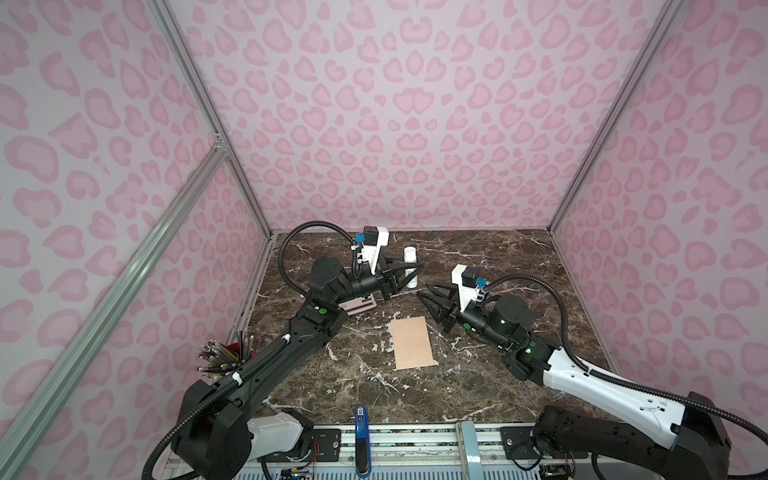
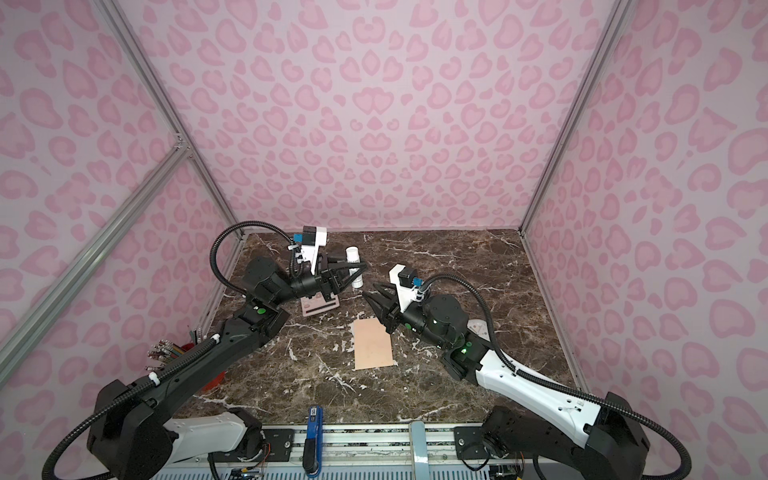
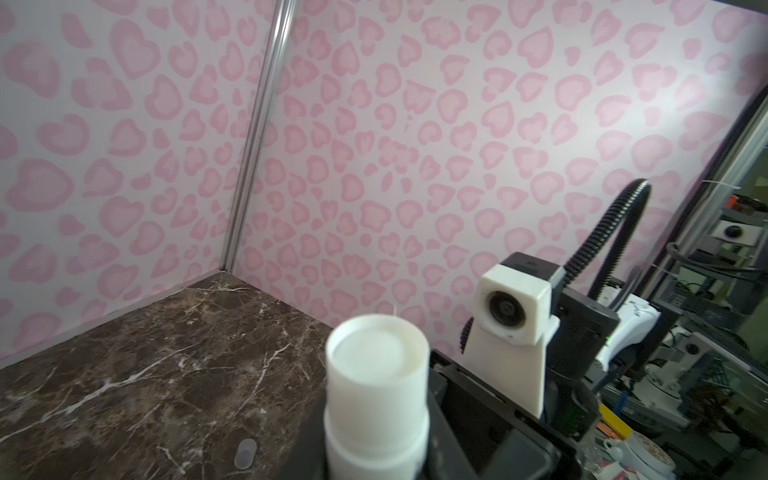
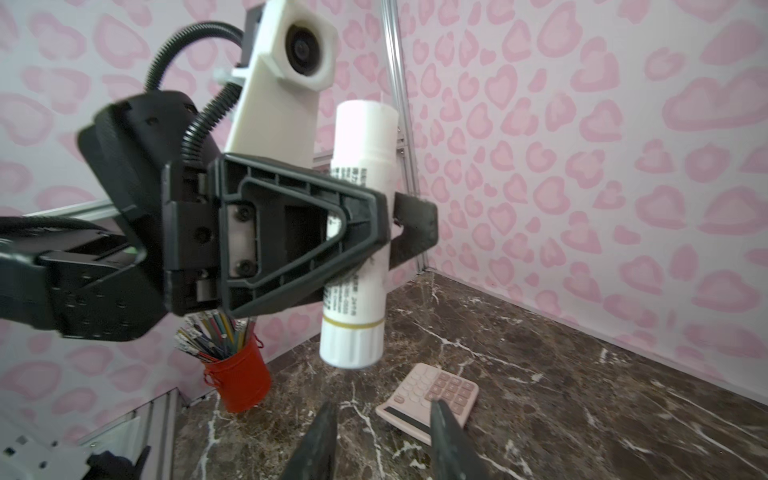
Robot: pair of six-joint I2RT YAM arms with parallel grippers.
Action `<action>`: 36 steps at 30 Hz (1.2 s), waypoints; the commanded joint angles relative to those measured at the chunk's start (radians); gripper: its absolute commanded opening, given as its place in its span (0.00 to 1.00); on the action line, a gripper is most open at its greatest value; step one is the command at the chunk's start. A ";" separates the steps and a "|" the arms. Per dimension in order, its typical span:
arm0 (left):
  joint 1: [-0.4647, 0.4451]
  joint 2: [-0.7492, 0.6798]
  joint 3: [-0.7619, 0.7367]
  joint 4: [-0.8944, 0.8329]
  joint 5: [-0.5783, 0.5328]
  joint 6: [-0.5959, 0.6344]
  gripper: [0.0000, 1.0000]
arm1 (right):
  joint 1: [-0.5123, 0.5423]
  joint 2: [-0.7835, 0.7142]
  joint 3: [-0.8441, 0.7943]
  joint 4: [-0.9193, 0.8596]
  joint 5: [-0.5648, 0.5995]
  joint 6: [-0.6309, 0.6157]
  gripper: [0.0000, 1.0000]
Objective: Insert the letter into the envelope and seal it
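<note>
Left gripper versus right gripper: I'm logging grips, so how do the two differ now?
The left gripper is shut on the white glue stick, held upright; the right gripper is open and empty. The left gripper sits farther back than the right gripper. Both are black.

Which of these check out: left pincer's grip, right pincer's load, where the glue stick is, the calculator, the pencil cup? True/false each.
1. The left pincer is shut on the glue stick. True.
2. The right pincer holds the envelope. False: its jaws are open and empty, and the envelope lies flat on the table.
3. The glue stick lies on its side on the table. False: it is held upright, its lower end off the table.
4. A pink calculator lies on the table. True.
5. The pencils stand in a blue cup. False: the cup is red.
</note>
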 commanded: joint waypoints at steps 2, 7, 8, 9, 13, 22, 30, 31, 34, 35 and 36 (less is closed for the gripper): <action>0.002 0.012 0.011 0.136 0.102 -0.067 0.03 | -0.023 0.012 -0.021 0.180 -0.164 0.114 0.41; 0.002 0.024 0.019 0.139 0.115 -0.073 0.04 | -0.034 0.035 -0.020 0.237 -0.207 0.142 0.42; 0.002 0.028 0.018 0.148 0.117 -0.080 0.04 | -0.036 0.041 -0.014 0.244 -0.215 0.146 0.42; 0.002 0.029 0.016 0.155 0.118 -0.085 0.04 | -0.037 0.047 -0.013 0.251 -0.223 0.149 0.42; 0.000 0.034 0.017 0.163 0.122 -0.091 0.04 | -0.038 0.063 0.000 0.256 -0.241 0.151 0.39; -0.001 0.042 0.015 0.172 0.128 -0.100 0.04 | -0.038 0.090 0.014 0.268 -0.264 0.156 0.27; -0.003 0.043 0.013 0.164 0.118 -0.092 0.04 | -0.037 0.100 0.028 0.253 -0.261 0.154 0.21; -0.003 0.041 0.013 0.153 0.110 -0.083 0.03 | -0.036 0.098 0.035 0.233 -0.257 0.148 0.21; -0.006 0.026 0.013 0.084 0.071 -0.028 0.03 | -0.020 0.089 0.067 0.145 -0.221 0.096 0.20; -0.008 0.018 0.013 0.062 0.054 -0.009 0.04 | -0.009 0.083 0.078 0.120 -0.199 0.080 0.20; -0.008 0.011 0.012 0.036 0.033 0.009 0.04 | -0.002 0.078 0.087 0.101 -0.171 0.066 0.20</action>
